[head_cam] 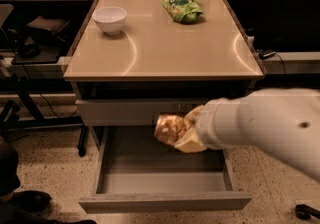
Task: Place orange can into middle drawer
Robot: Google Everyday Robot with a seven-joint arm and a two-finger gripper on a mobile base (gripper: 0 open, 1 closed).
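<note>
The orange can (167, 129), shiny and mottled orange-gold, is held in my gripper (186, 133), which is shut on it. The white arm reaches in from the right. The can hangs over the back part of the open middle drawer (125, 188), just in front of the drawer front above it. The drawer is pulled out, with a flat grey floor, low side walls and a plain front panel (165, 202). The can is above the floor and does not touch it.
A tan tabletop (165, 48) carries a white bowl (110, 19) at the back left and a green snack bag (183, 6) at the back middle. A shut drawer front (120, 112) sits above the open drawer. Dark desks and cables flank the cabinet. A speckled floor lies below.
</note>
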